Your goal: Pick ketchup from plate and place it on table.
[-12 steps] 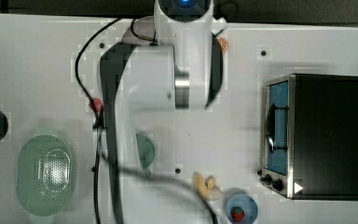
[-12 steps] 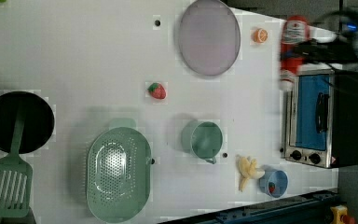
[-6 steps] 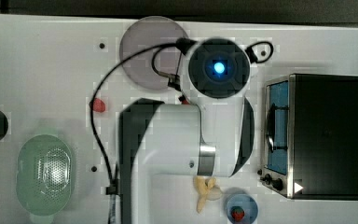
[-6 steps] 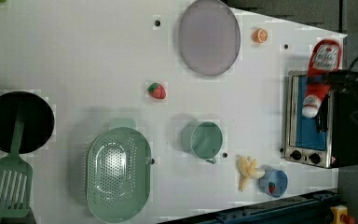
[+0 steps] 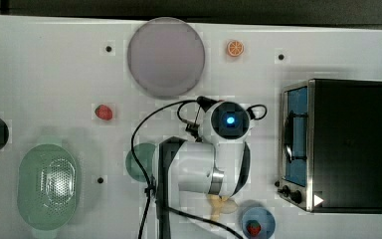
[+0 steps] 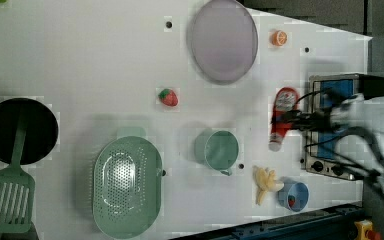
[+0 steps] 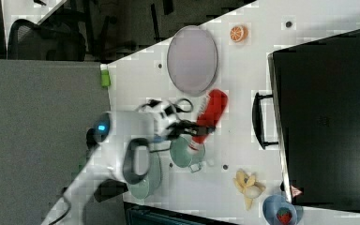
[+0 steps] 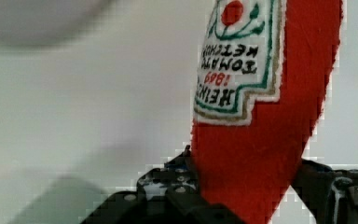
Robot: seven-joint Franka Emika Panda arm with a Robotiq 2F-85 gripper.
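Note:
My gripper (image 6: 294, 118) is shut on the ketchup (image 6: 282, 116), a red bottle with a white label, gripping its lower body (image 8: 261, 116). In the right view the ketchup (image 7: 211, 114) hangs from the gripper (image 7: 196, 127) just below the plate (image 7: 192, 58). The pale mauve plate (image 5: 165, 57) lies bare near the top view's upper edge, with the arm (image 5: 226, 122) below it. In the left view the bottle hangs over the white table (image 6: 80, 60) between the green cup and the oven. Whether it touches the table I cannot tell.
A toaster oven (image 5: 345, 144) stands at the top view's right. Around the arm lie a green cup (image 6: 217, 149), a banana (image 6: 265, 182), a blue bowl (image 6: 294, 196), a strawberry (image 5: 103, 112) and an orange slice (image 5: 235, 48). A green strainer (image 5: 47, 186), a black pan (image 6: 20, 130) and a spatula (image 6: 7, 200) sit at the left view's left.
The arm has swung off the plate toward the top view's middle, carrying the ketchup. In the left view the bottle went from beside the oven's top down and left over the table.

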